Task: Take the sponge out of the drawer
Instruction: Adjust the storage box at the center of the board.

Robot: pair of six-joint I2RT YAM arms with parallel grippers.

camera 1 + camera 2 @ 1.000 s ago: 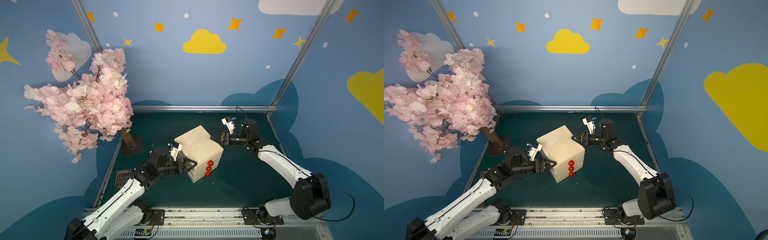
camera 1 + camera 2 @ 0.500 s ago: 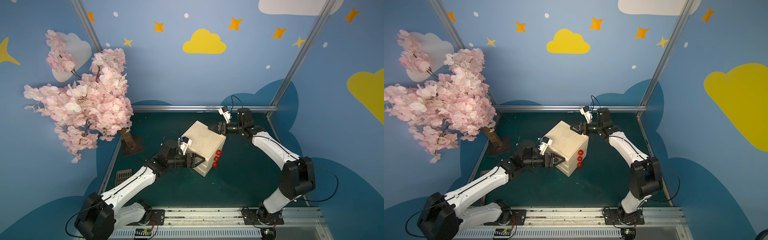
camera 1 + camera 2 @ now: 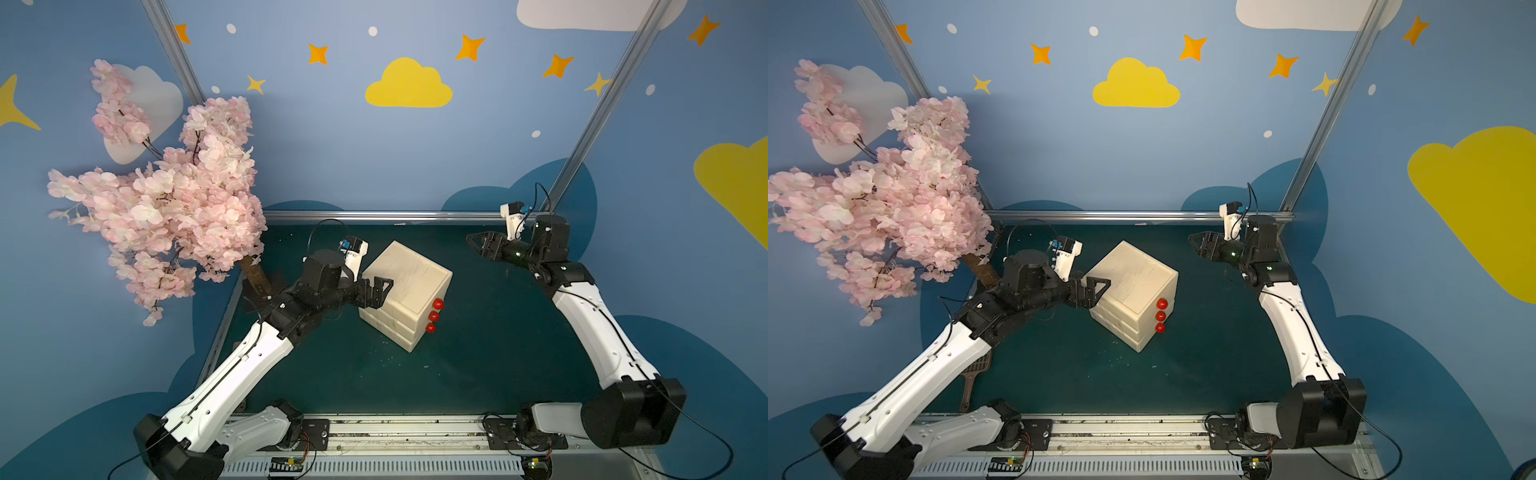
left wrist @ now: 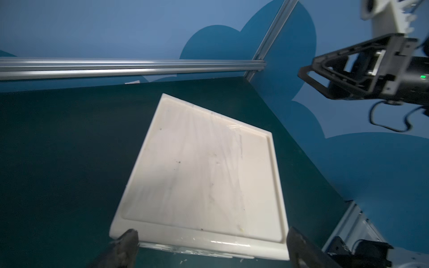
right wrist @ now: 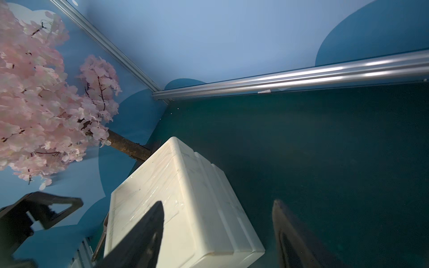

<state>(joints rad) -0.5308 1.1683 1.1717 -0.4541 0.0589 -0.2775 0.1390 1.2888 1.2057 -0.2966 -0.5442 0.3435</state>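
Note:
The drawer unit [image 3: 409,286] is a cream box with three red knobs [image 3: 434,316] on its front. It sits mid-table in both top views, and all its drawers are shut. The sponge is hidden. My left gripper [image 3: 380,293] is open at the box's front left edge. In the left wrist view the left gripper [image 4: 212,242] has a fingertip at each end of the box top's [image 4: 199,167] near edge. My right gripper [image 3: 473,245] hangs open in the air to the right of the box and behind it, apart from it. In the right wrist view the right gripper [image 5: 217,211] looks down on the box [image 5: 185,208].
A pink blossom tree [image 3: 166,199] stands at the back left, and its trunk [image 3: 255,274] comes close to my left arm. A brown slotted utensil [image 3: 971,374] lies at the table's left edge. An aluminium rail [image 3: 374,216] bounds the back of the green table [image 3: 478,353].
My right gripper has drawn back to the right, off the box's rear corner. My left gripper has slid toward the back along the box's side. The box has turned slightly. Both grippers have opened wider.

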